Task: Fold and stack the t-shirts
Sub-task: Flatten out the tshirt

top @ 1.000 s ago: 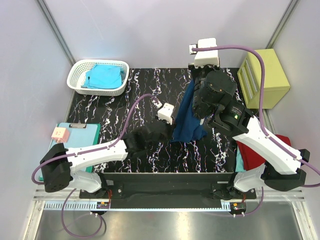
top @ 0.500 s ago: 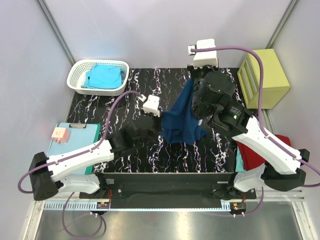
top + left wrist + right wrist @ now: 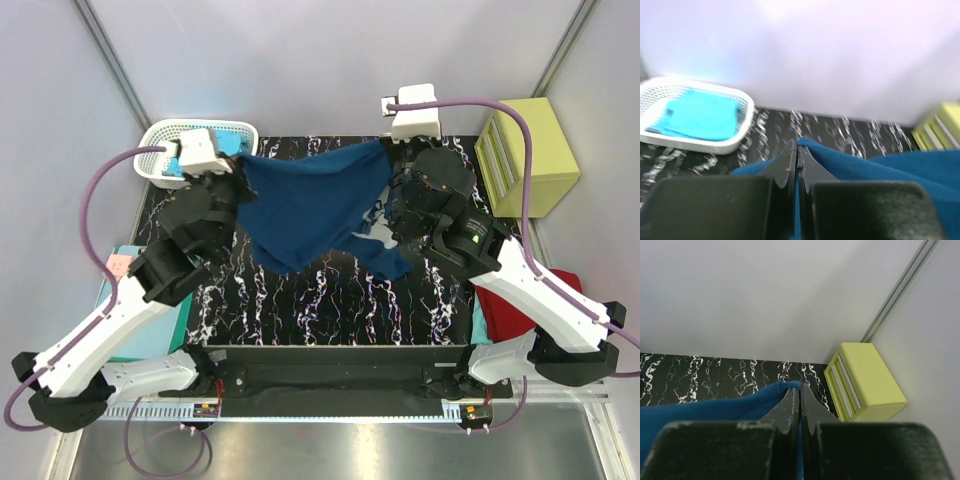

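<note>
**Navy tee held up, stretched btwn both grippers**

Far left first: white basket (image 3: pixel 152 140) sits at the back-left corner of the black marbled surface (image 3: pixel 330 300), w/ a folded turquoise tee (image 3: pixel 700 116) inside. Nearer the arm bases, on the surface's front-left part, a teal clipboard (image 3: pixel 135 345) lies flat, mostly under the left arm, w/ a small pink block (image 3: pixel 117 265) at its far corner.

Left gripper (image 3: pixel 243 168) is raised just beside the basket. Its jaws are pinched right down on one top corner of the navy t-shirt (image 3: pixel 310 205). Wrist view confirms: fingers all but meeting, blue cloth clamped in the slit.

Centre: the shirt spans the back half of the surface, its top edge pulled btwn the two grippers. The body sags below in loose folds, longest at lower left and lower right. Can't tell if the low folds touch the surface. The pale print (image 3: pixel 375 228) shows only in crumpled bits on the right part.

Right gripper (image 3: pixel 388 152) is likewise squeezed tight on the other top corner, w/ cloth draping off to its left in the wrist view.

Far right: a yellow drawer box (image 3: pixel 530 150) stands at the surface's back-right corner. Nearer, a red tee (image 3: pixel 520 305) lies heaped beside the right arm, w/ a sliver of turquoise cloth (image 3: pixel 480 322) at its left edge.
</note>
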Robot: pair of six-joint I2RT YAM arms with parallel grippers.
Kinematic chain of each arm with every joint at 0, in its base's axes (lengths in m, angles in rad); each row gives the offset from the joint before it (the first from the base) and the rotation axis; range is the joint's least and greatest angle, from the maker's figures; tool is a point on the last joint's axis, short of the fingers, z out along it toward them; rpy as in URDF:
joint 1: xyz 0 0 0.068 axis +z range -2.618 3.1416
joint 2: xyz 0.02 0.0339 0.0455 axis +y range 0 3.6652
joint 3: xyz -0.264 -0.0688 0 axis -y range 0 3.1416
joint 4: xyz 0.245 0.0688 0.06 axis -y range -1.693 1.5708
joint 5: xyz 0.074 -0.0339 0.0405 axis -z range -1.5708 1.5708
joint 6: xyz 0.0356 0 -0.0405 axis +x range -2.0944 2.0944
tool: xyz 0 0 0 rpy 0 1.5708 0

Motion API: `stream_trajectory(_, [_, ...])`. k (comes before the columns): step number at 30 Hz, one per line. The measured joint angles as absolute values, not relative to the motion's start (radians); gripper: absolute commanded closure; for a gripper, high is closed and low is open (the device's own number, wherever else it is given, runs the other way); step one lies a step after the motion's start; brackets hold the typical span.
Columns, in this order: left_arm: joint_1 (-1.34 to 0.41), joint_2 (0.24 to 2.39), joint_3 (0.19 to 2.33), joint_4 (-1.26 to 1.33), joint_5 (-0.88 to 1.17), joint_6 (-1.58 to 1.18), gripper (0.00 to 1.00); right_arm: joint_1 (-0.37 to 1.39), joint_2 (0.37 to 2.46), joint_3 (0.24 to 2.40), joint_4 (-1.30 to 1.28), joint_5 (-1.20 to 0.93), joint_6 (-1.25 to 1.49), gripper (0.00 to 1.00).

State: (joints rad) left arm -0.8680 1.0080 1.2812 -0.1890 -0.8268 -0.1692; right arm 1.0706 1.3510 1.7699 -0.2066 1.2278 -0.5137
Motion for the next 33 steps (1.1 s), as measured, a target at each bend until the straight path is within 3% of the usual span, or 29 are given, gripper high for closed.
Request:
stream_trajectory(10, [-0.673, 0.956, 1.246, -0.236, -0.844, -0.169, 1.0, 1.071, 1.312, 1.73, -0.209, 1.211, -0.488, 1.0])
stream_trajectory(18, [-0.629, 0.951, 1.239, -0.311, -0.805, -0.199, 1.0, 1.071, 1.312, 1.724, -0.217, 1.186, -0.495, 1.0])
stream_trajectory(27, [-0.628, 1.029, 1.657, -0.395, -0.706, -0.21, 1.0, 1.073, 1.314, 1.812, 0.053, 1.183, -0.712, 1.0])
stream_trajectory(33, [-0.694, 1.018, 1.768, -0.441, -0.677, -0.197, 1.0, 1.098, 1.303, 1.805, 0.2, 1.191, -0.825, 1.0])
